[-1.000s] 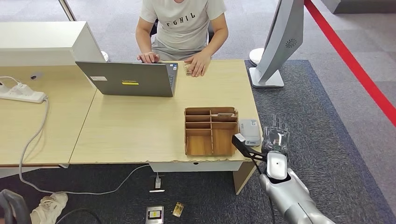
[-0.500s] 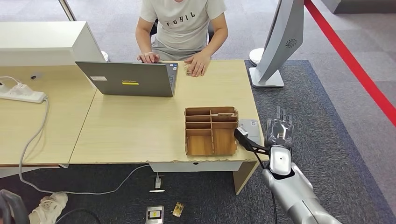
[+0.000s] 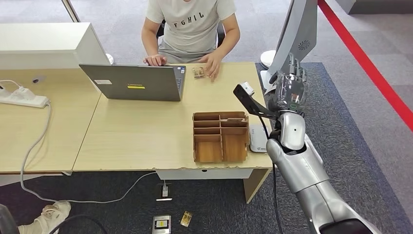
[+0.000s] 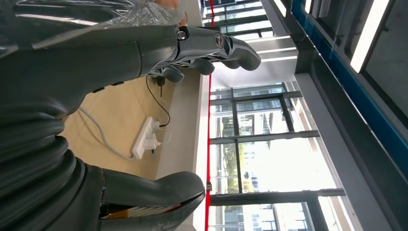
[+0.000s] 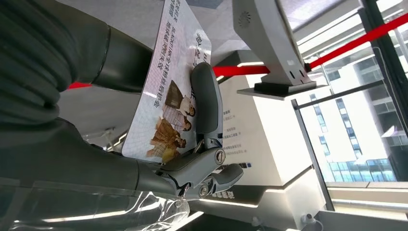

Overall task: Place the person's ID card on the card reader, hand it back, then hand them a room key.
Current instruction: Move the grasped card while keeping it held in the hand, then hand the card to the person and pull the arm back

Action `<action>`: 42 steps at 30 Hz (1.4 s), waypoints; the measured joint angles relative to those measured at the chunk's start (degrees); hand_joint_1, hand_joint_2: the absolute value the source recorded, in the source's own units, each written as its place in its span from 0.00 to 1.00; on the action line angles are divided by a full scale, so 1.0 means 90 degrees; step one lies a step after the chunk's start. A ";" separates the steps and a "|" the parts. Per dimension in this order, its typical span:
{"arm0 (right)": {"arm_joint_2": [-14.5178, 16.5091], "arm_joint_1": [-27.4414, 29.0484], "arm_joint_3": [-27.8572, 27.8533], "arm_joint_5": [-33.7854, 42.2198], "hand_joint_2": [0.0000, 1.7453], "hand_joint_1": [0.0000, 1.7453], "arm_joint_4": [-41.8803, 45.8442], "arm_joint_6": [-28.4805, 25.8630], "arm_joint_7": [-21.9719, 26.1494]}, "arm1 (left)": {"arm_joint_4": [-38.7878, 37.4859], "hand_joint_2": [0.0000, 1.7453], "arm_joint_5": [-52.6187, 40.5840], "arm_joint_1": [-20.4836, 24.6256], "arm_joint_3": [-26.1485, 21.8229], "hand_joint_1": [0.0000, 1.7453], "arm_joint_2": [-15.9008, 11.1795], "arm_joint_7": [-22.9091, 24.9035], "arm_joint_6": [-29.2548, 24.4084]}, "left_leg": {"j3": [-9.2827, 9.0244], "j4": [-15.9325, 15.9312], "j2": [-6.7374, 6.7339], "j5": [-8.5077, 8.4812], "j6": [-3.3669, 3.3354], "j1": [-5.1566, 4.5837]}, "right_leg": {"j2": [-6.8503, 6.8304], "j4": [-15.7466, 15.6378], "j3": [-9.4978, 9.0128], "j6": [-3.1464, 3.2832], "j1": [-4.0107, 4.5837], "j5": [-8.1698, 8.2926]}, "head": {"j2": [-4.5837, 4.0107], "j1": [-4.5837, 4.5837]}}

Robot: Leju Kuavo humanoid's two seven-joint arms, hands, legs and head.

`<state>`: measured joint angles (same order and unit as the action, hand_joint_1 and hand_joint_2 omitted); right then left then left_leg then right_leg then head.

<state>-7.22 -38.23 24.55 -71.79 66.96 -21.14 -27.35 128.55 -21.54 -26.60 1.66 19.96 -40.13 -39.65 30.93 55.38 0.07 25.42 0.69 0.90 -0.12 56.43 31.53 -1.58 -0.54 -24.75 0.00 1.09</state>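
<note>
Holding a printed card (image 5: 175, 91) flat between thumb and fingers, the right hand (image 3: 290, 87) stands raised off the right end of the worktop (image 3: 146, 131), beyond its edge. The wrist view shows a finger (image 5: 208, 98) pressed across the card's face, the card's long axis running out along the fingers. Whether this is the ID card or a room key cannot be told from the print.

From the hand, the person (image 3: 190, 29) sits across the worktop toward the robot's left and farther off, one hand (image 3: 213, 61) resting by a small item (image 3: 197, 72) at the far edge. A handover, judging by this, would need a reach forward and leftward. The reader (image 3: 258, 138) lies nearer, below and behind the hand, just beside the wooden organiser (image 3: 220, 136).

The head view gives this layout but hides the card behind the fingers. The left hand (image 4: 144, 53) has its fingers curled, nothing seen in them, off the near edge of the worktop, far from the person, so the right arm is better placed.
</note>
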 joint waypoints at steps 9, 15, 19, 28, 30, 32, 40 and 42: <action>0.0482 -0.0105 0.0053 0.0393 1.00 1.00 0.0110 -0.0192 0.0173 | 0.0004 1.00 0.0027 -0.0003 -0.0027 0.00 0.0001 0.0000 0.0000 | 0.0004 -0.0001 0.0002 0.0001 0.0000 -0.0002 | 0.0000 0.0000 0.0002 0.0000 0.0001 -0.0001 | 0.0000 0.0000; 0.0863 -0.0247 0.0185 0.0406 1.00 1.00 -0.0261 -0.0503 0.0342 | 0.0004 1.00 -0.0085 -0.0013 -0.0023 0.00 0.0012 0.0000 0.0000 | 0.0005 -0.0001 0.0003 0.0000 0.0000 -0.0001 | 0.0000 0.0000 0.0004 0.0001 0.0001 -0.0002 | 0.0000 0.0000; 0.1079 -0.0313 0.0280 0.0353 1.00 1.00 -0.0544 -0.0590 0.0373 | 0.0004 1.00 -0.0095 -0.0018 -0.0022 0.00 0.0012 0.0000 0.0000 | 0.0006 -0.0001 0.0004 0.0000 0.0000 -0.0001 | 0.0000 0.0001 0.0004 0.0002 0.0002 -0.0003 | 0.0000 0.0000; 0.1375 -0.0448 0.0405 0.0259 1.00 1.00 -0.1117 -0.0734 0.0402 | 0.0004 1.00 -0.0046 -0.0028 -0.0026 0.00 0.0012 0.0000 0.0000 | 0.0005 0.0000 0.0005 0.0001 0.0000 -0.0002 | 0.0000 -0.0001 0.0004 0.0002 0.0001 -0.0004 | 0.0000 0.0000; 0.1404 -0.0461 0.0409 0.0235 1.00 1.00 -0.1219 -0.0761 0.0389 | 0.0004 1.00 -0.0029 -0.0029 -0.0031 0.00 0.0012 0.0000 0.0000 | 0.0005 0.0000 0.0005 0.0001 0.0000 -0.0002 | 0.0000 -0.0001 0.0004 0.0002 0.0001 -0.0004 | 0.0000 0.0001; 0.1422 -0.0471 0.0410 0.0220 1.00 1.00 -0.1310 -0.0779 0.0364 | 0.0004 1.00 -0.0011 -0.0029 -0.0038 0.00 0.0012 0.0000 0.0000 | 0.0005 0.0000 0.0005 0.0001 0.0000 -0.0002 | 0.0000 -0.0001 0.0004 0.0002 0.0001 -0.0004 | 0.0000 0.0001; 0.1441 -0.0494 0.0410 0.0029 1.00 0.00 -0.1586 -0.0763 0.0263 | 0.0004 1.00 0.0031 -0.0028 -0.0071 0.00 0.0012 0.0000 0.0000 | 0.0005 0.0000 0.0005 0.0001 0.0000 -0.0002 | 0.0000 -0.0001 0.0006 0.0002 0.0001 -0.0004 | 0.0000 0.0000; 0.1438 -0.0494 0.0410 -0.0004 1.00 0.00 -0.1635 -0.0710 0.0238 | 0.0004 1.00 0.0034 -0.0028 -0.0085 0.00 0.0012 0.0000 0.0000 | 0.0005 0.0000 0.0004 0.0001 0.0000 -0.0002 | 0.0000 -0.0001 0.0006 0.0002 0.0001 -0.0004 | 0.0000 0.0000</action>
<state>5.72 -42.68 28.24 -71.83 52.24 -27.53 -25.20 128.58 -21.23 -26.85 0.90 20.06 -40.13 -39.65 30.97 55.37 0.11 25.43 0.69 0.88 -0.12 56.42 31.58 -1.56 -0.53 -24.79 0.00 1.09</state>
